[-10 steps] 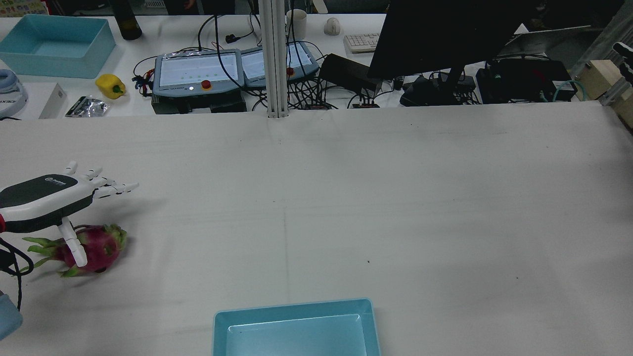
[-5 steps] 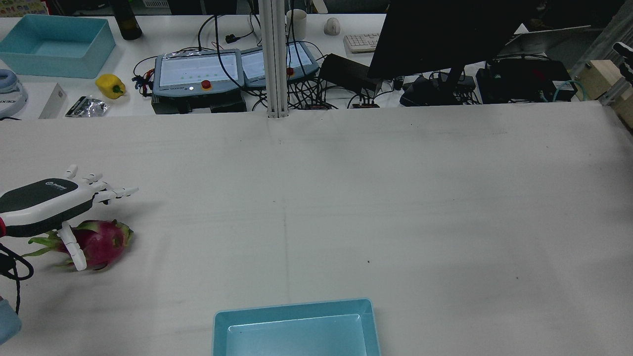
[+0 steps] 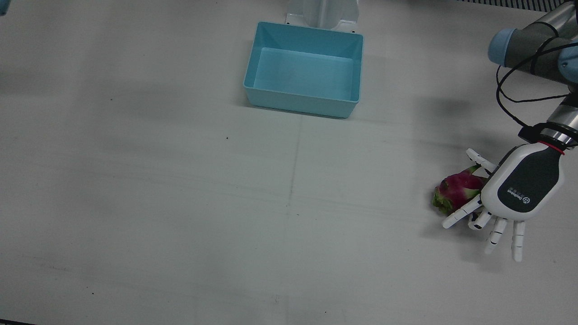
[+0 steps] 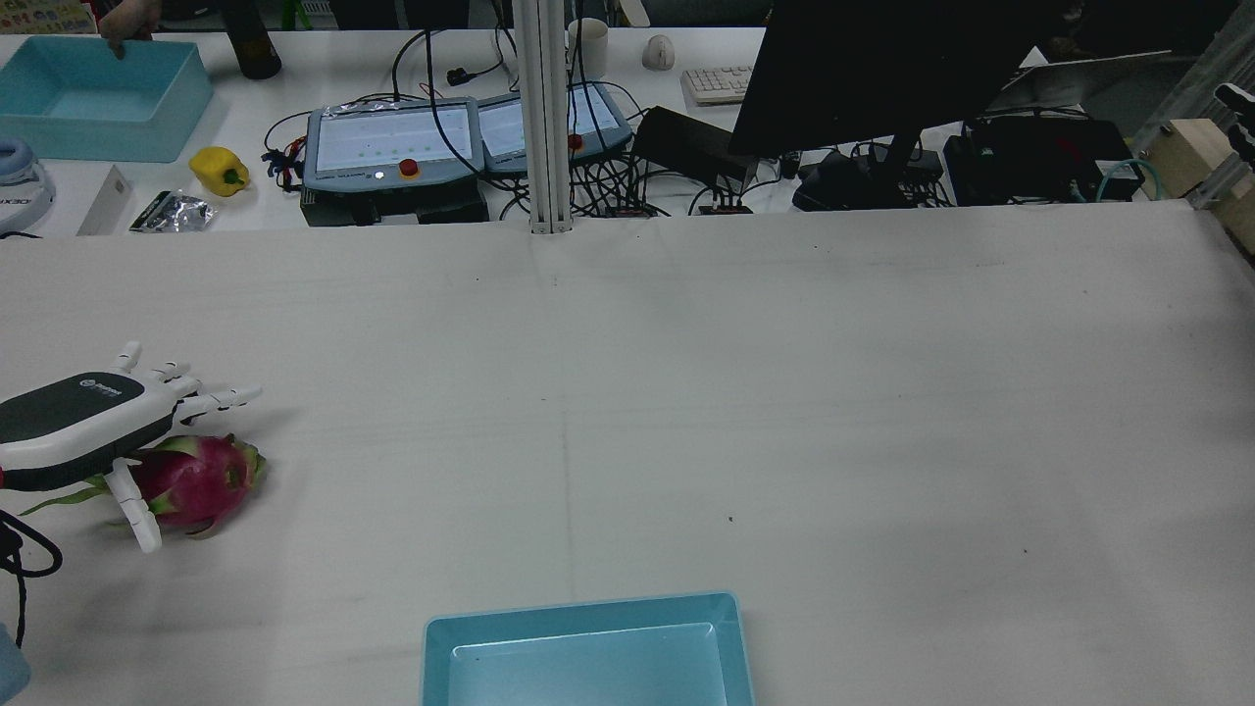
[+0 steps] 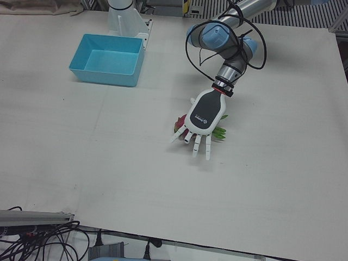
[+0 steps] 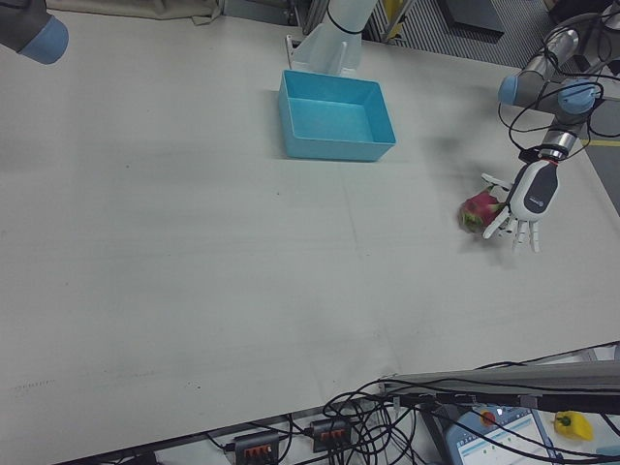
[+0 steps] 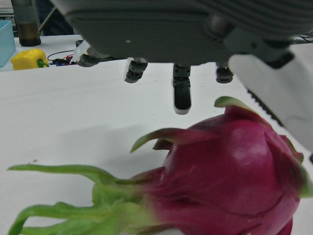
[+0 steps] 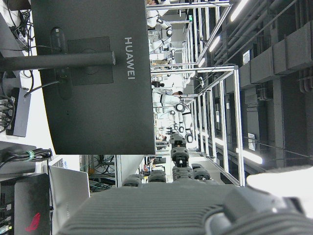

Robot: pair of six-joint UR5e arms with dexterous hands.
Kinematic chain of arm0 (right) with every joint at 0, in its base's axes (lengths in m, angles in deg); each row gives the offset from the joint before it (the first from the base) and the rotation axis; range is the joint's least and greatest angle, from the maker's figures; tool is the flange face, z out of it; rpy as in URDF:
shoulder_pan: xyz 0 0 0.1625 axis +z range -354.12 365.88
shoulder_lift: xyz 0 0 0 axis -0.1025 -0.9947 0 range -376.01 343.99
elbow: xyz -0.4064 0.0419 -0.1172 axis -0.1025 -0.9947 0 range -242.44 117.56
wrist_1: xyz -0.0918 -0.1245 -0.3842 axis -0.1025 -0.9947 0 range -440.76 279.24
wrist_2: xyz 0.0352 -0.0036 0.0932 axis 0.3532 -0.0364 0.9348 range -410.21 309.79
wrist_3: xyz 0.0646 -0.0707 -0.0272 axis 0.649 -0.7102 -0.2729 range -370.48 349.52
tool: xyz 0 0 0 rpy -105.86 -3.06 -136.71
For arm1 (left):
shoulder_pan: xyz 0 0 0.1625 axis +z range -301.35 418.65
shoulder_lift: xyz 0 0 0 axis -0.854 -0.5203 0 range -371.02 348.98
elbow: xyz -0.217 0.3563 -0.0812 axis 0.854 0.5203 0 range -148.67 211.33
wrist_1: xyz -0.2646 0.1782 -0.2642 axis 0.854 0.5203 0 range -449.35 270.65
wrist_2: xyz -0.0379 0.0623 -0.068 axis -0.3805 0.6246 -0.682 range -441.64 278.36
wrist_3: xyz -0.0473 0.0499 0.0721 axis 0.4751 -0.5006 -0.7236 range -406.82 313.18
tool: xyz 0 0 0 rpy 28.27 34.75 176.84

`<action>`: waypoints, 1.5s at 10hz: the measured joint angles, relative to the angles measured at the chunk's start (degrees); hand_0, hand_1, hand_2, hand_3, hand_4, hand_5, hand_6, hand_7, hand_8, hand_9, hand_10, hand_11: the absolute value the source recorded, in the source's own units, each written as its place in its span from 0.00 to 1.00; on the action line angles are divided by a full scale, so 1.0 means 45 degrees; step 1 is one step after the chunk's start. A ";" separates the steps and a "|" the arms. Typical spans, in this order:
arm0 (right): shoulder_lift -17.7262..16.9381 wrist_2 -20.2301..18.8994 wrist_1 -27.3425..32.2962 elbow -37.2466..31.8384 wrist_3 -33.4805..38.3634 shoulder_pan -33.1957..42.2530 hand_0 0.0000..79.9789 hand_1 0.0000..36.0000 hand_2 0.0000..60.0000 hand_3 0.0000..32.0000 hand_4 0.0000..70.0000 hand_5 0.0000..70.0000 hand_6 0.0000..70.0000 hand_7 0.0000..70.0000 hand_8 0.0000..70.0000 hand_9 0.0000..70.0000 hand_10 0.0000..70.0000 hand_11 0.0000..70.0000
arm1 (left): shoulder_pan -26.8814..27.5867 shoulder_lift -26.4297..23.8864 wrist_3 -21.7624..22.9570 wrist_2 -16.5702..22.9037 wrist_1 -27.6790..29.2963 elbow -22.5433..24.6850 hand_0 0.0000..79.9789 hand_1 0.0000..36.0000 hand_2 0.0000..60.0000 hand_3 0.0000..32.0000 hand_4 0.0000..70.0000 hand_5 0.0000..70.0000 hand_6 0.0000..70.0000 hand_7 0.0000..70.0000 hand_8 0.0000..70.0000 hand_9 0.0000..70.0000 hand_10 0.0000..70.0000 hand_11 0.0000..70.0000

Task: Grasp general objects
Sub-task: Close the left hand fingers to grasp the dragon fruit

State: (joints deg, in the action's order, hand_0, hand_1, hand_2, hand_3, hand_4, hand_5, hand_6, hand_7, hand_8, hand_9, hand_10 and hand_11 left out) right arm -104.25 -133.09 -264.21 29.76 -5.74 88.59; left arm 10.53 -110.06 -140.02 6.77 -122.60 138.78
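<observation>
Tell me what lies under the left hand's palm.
A dragon fruit lies on the table beneath the open left hand. The palm covers part of its leafy end; contact cannot be confirmed.

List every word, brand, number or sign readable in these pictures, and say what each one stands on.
"HUAWEI": on the back of the black monitor, right hand view, running sideways.
A white logo with small lettering: on the dark back of the white left hand; too small to read.
Cut-off characters on the white round device at the rear view's left edge; not readable with certainty.
The lit grey teach pendant screens: too small to read.
</observation>
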 measured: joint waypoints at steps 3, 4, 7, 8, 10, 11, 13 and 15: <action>0.0000 0.0000 0.0004 0.0000 0.0000 0.0000 0.00 0.00 0.00 0.00 0.00 0.00 0.00 0.00 0.00 0.00 0.00 0.00 | 0.0161 0.0045 -0.0305 -0.0257 0.0145 -0.0200 0.42 0.00 0.00 1.00 0.00 0.00 0.00 0.91 0.00 0.16 0.00 0.00; 0.0000 0.0000 0.0005 -0.0005 0.0000 0.0000 0.00 0.00 0.00 0.00 0.00 0.00 0.00 0.00 0.00 0.00 0.00 0.00 | 0.0174 0.0058 -0.0339 -0.0278 0.0180 -0.0230 0.42 0.00 0.00 1.00 0.00 0.00 0.00 1.00 0.00 0.23 0.00 0.00; -0.0001 0.0000 0.0005 -0.0013 0.0000 0.0000 0.00 0.00 0.00 0.00 0.00 0.00 0.00 0.00 0.00 0.00 0.00 0.00 | 0.0199 0.0101 -0.0550 -0.0326 0.0353 -0.0315 0.39 0.00 0.00 0.94 0.00 0.00 0.05 1.00 0.00 0.27 0.00 0.00; 0.0000 0.0000 0.0005 -0.0011 0.0000 0.0000 0.00 0.00 0.00 0.00 0.00 0.00 0.00 0.00 0.00 0.00 0.00 0.00 | 0.0214 0.0125 -0.0646 -0.0363 0.0465 -0.0391 0.37 0.00 0.00 0.88 0.00 0.00 0.09 1.00 0.00 0.27 0.00 0.00; 0.0000 0.0000 0.0005 -0.0014 0.0000 0.0000 0.00 0.00 0.00 0.00 0.00 0.00 0.00 0.00 0.00 0.00 0.00 0.00 | 0.0234 0.0146 -0.0749 -0.0454 0.0636 -0.0541 0.36 0.00 0.00 0.64 0.18 0.00 0.25 1.00 0.03 0.27 0.00 0.00; 0.0000 0.0000 0.0005 -0.0012 0.0000 0.0000 0.00 0.00 0.00 0.00 0.00 0.00 0.00 0.00 0.00 0.00 0.00 0.00 | 0.0258 0.0150 -0.0772 -0.0512 0.0705 -0.0610 0.34 0.00 0.00 0.48 0.34 0.00 0.36 1.00 0.06 0.27 0.00 0.00; 0.0000 -0.0001 0.0005 -0.0010 0.0000 0.0000 0.00 0.00 0.00 0.00 0.00 0.00 0.00 0.00 0.00 0.00 0.00 0.00 | 0.0342 0.0154 -0.0788 -0.0599 0.0798 -0.0744 0.29 0.00 0.00 0.01 0.84 0.00 0.59 1.00 0.10 0.27 0.08 0.09; 0.0000 0.0000 0.0005 -0.0008 0.0000 0.0000 0.00 0.00 0.00 0.00 0.00 0.00 0.00 0.00 0.00 0.00 0.00 0.00 | 0.0398 0.0154 -0.0792 -0.0710 0.0857 -0.0862 0.26 0.00 0.00 0.00 1.00 0.03 0.80 1.00 0.14 0.27 0.36 0.50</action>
State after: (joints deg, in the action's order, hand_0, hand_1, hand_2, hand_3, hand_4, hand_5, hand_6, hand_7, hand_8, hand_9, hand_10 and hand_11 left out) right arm -104.25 -133.10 -264.19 29.73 -5.73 88.59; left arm 12.32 -109.37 -143.58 3.58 -118.74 134.90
